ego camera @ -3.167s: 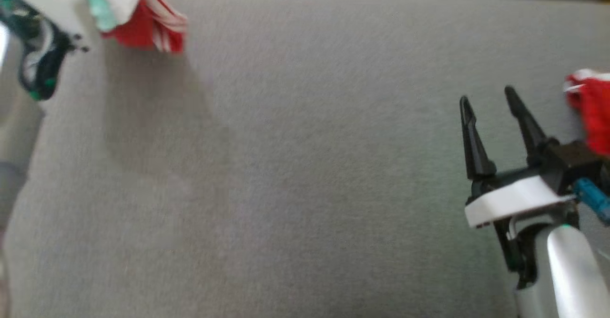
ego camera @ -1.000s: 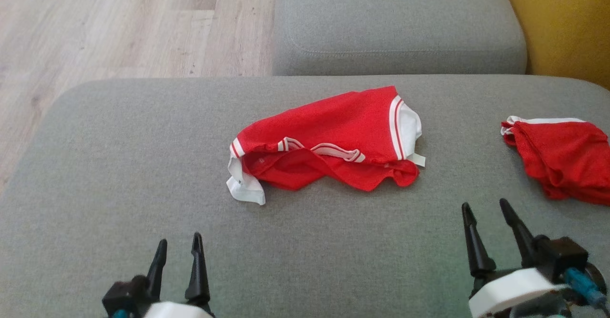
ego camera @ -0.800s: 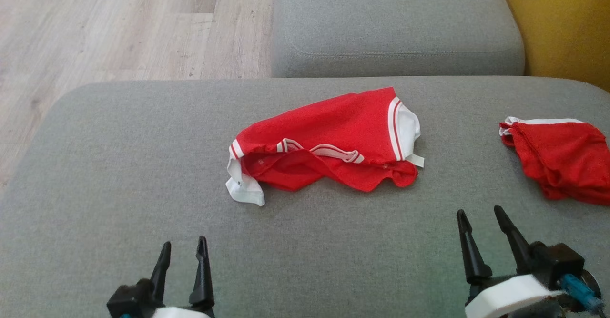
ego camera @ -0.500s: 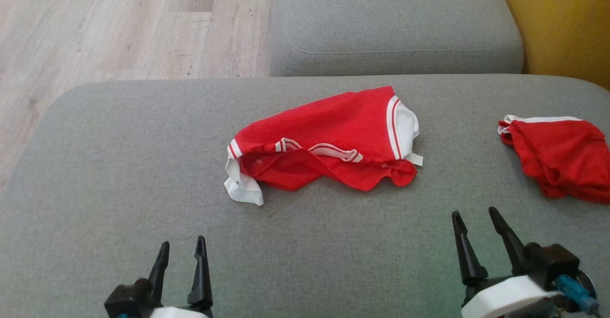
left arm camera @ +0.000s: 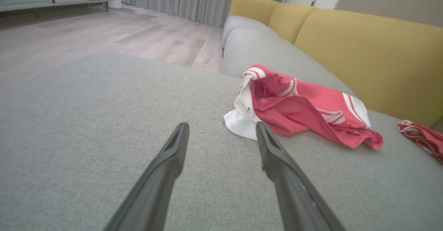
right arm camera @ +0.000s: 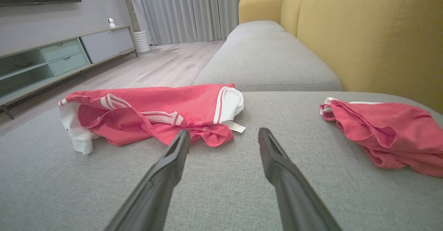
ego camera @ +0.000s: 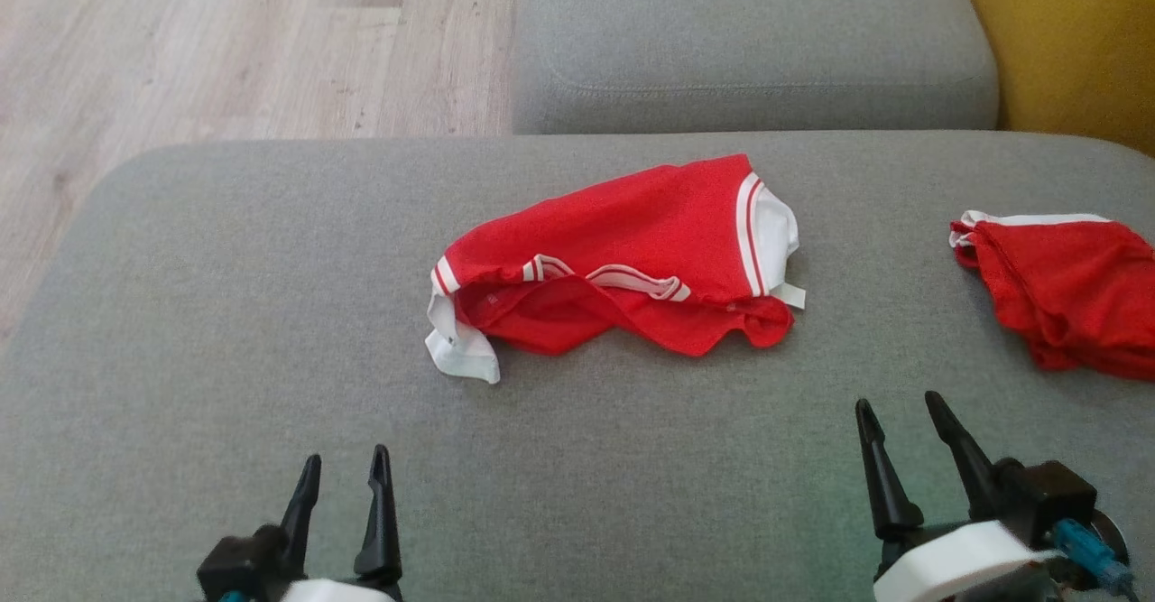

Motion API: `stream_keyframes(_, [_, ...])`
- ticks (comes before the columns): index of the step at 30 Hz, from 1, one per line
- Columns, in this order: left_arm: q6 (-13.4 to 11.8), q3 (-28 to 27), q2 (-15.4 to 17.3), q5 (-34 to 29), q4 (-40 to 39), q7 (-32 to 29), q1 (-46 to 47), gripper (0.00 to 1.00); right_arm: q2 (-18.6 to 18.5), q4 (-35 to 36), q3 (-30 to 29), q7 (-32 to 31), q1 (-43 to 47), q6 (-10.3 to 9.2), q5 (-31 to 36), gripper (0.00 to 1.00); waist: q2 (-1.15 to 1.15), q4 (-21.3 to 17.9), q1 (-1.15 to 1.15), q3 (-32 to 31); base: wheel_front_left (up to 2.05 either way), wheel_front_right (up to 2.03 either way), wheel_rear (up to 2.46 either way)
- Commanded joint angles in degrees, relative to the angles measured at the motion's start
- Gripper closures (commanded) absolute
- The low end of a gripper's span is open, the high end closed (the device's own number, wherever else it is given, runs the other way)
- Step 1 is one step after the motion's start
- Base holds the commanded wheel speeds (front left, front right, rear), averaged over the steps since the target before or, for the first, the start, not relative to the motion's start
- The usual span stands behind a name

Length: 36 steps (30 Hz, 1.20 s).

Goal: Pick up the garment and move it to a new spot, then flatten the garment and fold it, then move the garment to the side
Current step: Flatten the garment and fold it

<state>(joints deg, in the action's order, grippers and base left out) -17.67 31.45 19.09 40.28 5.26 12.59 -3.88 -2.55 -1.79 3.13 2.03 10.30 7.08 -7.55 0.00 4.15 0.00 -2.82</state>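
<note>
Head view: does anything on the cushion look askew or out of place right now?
The red garment in the middle lies crumpled, not flat: its near edge is turned over and a white flap sticks out at its left end. A second red garment sits bunched at the view's right edge.

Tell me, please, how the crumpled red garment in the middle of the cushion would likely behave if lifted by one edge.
The red garment looks floppy: it lies in soft folds, so it would probably drape and sag. Thin fabric suggests it is light. Pushed, it would likely bunch on the textured grey cushion.
</note>
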Motion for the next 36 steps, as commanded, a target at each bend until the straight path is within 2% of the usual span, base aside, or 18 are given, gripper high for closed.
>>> stream_keyframes(1, [-0.24,-1.78,1.21,-0.67,-1.95,-0.09,2.97,0.0,-0.32,2.1,1.1,0.31,-2.18,0.41,0.51,0.0,0.0,0.09,0.0,0.41,0.0,0.0,0.0])
stream_keyframes(5, [0.34,-0.66,1.51,-2.16,-2.07,-1.25,6.46,0.0,-0.32,2.49,1.14,0.06,-2.81,0.41,1.06,0.0,0.0,0.11,0.0,1.66,0.0,0.0,0.0])
stream_keyframes(10, [2.78,2.03,0.82,-4.68,-0.12,-4.45,15.5,0.0,-0.32,3.89,1.54,-0.55,-5.25,0.41,2.23,0.0,0.0,-0.61,0.0,5.85,0.0,0.0,0.0])
stream_keyframes(19, [6.1,4.31,1.47,-9.25,12.49,-8.78,30.72,0.0,-0.32,5.52,3.36,-0.98,-12.3,0.41,4.09,0.0,0.0,-4.6,0.0,15.22,0.0,0.0,0.0])
stream_keyframes(22, [7.32,4.75,1.84,-10.17,16.94,-9.0,34.05,0.0,-0.32,5.29,3.7,-0.76,-13.64,0.41,4.33,0.0,0.0,-5.8,0.0,17.33,0.0,0.0,0.0])
stream_keyframes(27, [7.78,2.93,1.13,-9.6,19.66,-5.34,37.13,0.0,-0.32,4.65,2.96,-0.07,-14.23,0.41,4.43,0.0,0.0,-6.57,0.0,18.37,0.0,0.0,0.0])
stream_keyframes(28, [7.98,2.42,0.78,-9.2,19.81,-4.37,37.66,0.22,-0.32,4.48,2.7,0.07,-14.2,0.41,4.49,0.0,0.0,-6.59,0.0,18.44,0.0,0.0,0.0])
stream_keyframes(30, [8.1,1.06,0.11,-8.27,19.65,-2.27,38.62,1.0,-0.32,4.16,2.35,0.28,-14.09,0.41,4.67,0.0,0.0,-6.54,0.0,18.47,0.0,0.0,0.0])
stream_keyframes(33, [7.4,-1.71,-0.23,-6.44,19.63,-0.67,39.47,1.0,-0.32,3.82,2.19,0.43,-13.96,0.41,4.76,0.0,0.0,-6.29,0.0,18.29,0.0,0.0,0.0])
stream_keyframes(36, [5.4,-4.58,1.45,-5.39,20.84,-0.58,40.03,1.0,-0.32,3.58,2.77,0.47,-14.09,0.41,4.57,0.0,0.0,-6.09,0.0,18.13,0.0,0.0,0.0])
